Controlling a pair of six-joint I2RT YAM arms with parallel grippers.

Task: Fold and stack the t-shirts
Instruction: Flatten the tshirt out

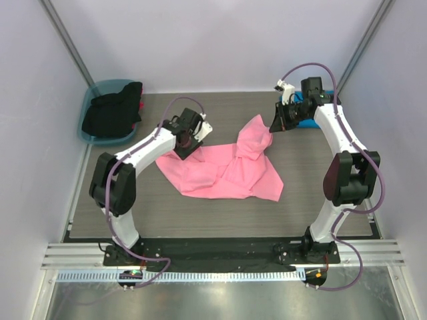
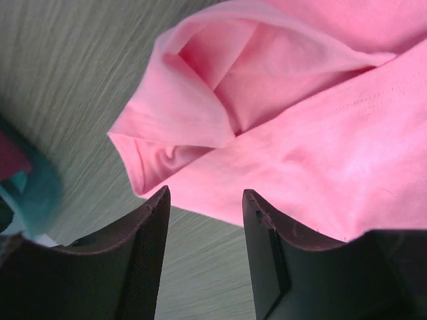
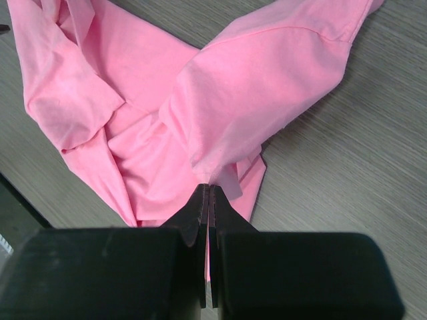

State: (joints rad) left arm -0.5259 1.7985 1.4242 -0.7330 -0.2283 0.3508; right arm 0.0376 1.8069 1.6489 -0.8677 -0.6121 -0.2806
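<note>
Standing next to the rig, I see the right gripper (image 3: 209,200) clamped tight on a fold of the pink t-shirt (image 1: 223,172), fingers pressed together with cloth caught between them. That part of the shirt rises into a peak toward the back right. The rest lies crumpled and spread across the middle of the table (image 1: 200,220).

The left gripper (image 2: 205,200) is partly open and grasping nothing. It hovers over the shirt's left edge, near a sleeve, with hem and bare table showing between its fingers.

Only 1 small bit of the blue t-shirt (image 1: 308,123) peeks out behind the right wrist at the back right. The arm hides most of it, so I can't tell if it's folded.

In the back left corner sits the teal tub (image 1: 93,139) with black clothing (image 1: 113,110) heaped in it, well apart from both shirts.
</note>
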